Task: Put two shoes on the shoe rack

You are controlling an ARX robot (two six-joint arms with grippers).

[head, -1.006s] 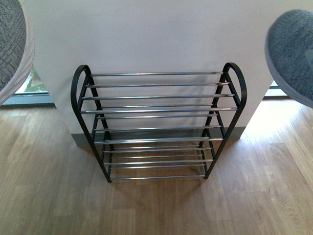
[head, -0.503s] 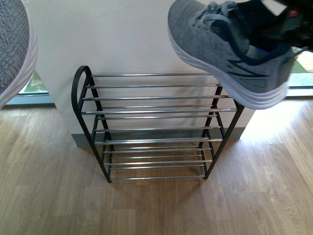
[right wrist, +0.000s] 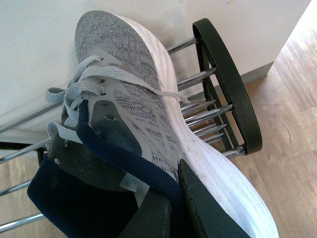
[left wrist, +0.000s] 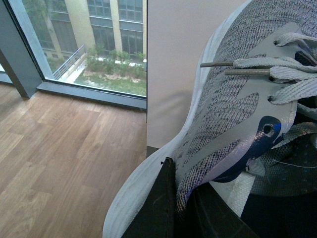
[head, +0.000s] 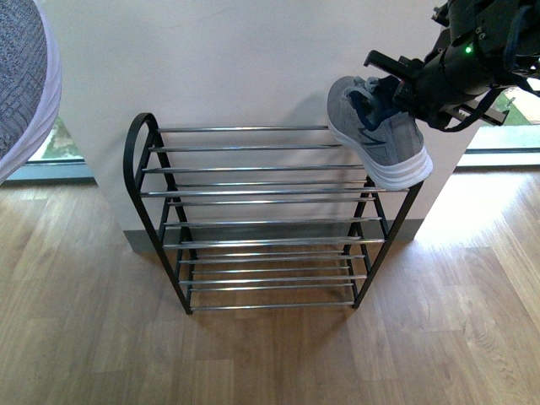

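Fingers of the right gripper (head: pixel 395 99) are clamping the collar of a grey sneaker (head: pixel 377 139), which is hanging tilted over the right end of the shoe rack (head: pixel 253 168), heel by its rounded corner; contact I cannot tell. The left gripper (left wrist: pixel 184 208) is pinching the other sneaker (head: pixel 25 76) at the far left edge, bare wall (head: pixel 236 59) lying between it and the rack.
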